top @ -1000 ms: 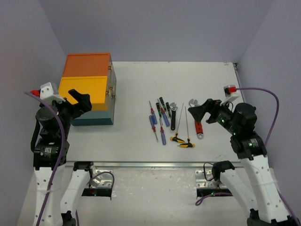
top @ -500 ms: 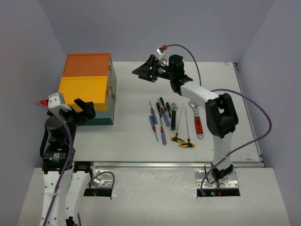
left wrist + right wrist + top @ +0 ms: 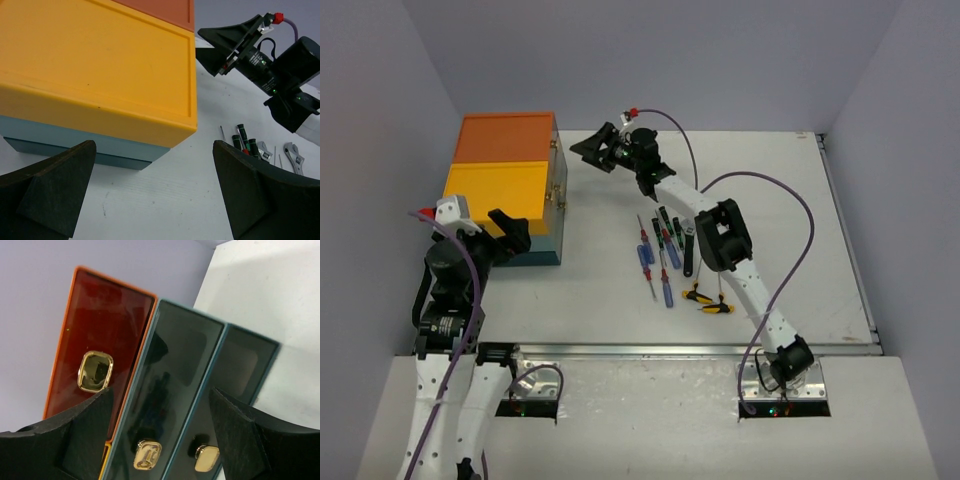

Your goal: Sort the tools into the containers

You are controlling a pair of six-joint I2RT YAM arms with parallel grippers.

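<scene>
The containers (image 3: 505, 190) are one teal box unit with an orange top (image 3: 506, 138) and a yellow top (image 3: 496, 192), at the table's back left. In the right wrist view its clear drawer fronts (image 3: 170, 370) and brass latches (image 3: 147, 454) take up about half the frame. My right gripper (image 3: 590, 150) is open and empty, just right of the box and facing the drawers (image 3: 160, 440). My left gripper (image 3: 512, 232) is open and empty at the box's near right corner (image 3: 155, 195). The tools (image 3: 665, 250), several screwdrivers, a small wrench and yellow-handled hex keys (image 3: 708, 302), lie mid-table.
The right arm (image 3: 720, 235) stretches diagonally over the tool pile and hides part of it. The left wrist view shows the yellow top (image 3: 100, 65), the teal base (image 3: 75, 142), some tools (image 3: 245, 142) and the right gripper (image 3: 230, 42). Walls stand close on the left and behind.
The right arm swung from the table's right side across to the back left, ending in front of the drawers. The left gripper shifted slightly right along the box's near side.
</scene>
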